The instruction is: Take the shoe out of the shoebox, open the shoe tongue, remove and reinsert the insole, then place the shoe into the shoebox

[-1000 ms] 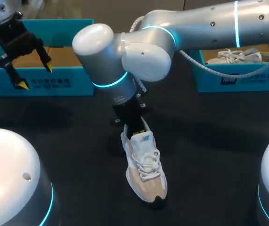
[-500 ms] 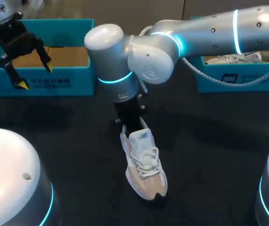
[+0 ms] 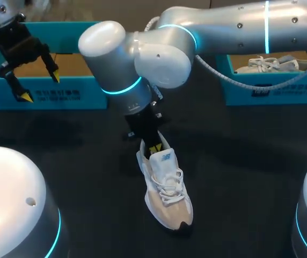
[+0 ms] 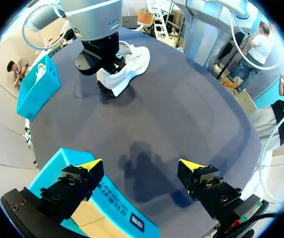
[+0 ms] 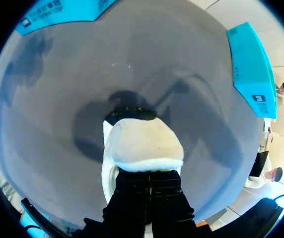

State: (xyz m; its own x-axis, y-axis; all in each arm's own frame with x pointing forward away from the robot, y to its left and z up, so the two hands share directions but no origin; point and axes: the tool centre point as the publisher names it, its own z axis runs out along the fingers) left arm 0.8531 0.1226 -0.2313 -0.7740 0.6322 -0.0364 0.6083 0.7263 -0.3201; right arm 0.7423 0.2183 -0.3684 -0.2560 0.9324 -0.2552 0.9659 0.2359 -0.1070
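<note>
Closed right gripper (image 3: pixel 154 149) sits inside the padded beige shoe (image 3: pixel 167 196); left gripper (image 3: pixel 41 87) open.

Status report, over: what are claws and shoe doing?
Left gripper open, above front wall of teal cardboard shoebox. Right gripper down in heel opening of beige-and-white sneaker. Nothing blocking.

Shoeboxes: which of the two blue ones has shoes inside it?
The right shoebox, beneath my right arm: white shoes lie in it. The left shoebox, by the left gripper, shows only a bare brown bottom.
</note>
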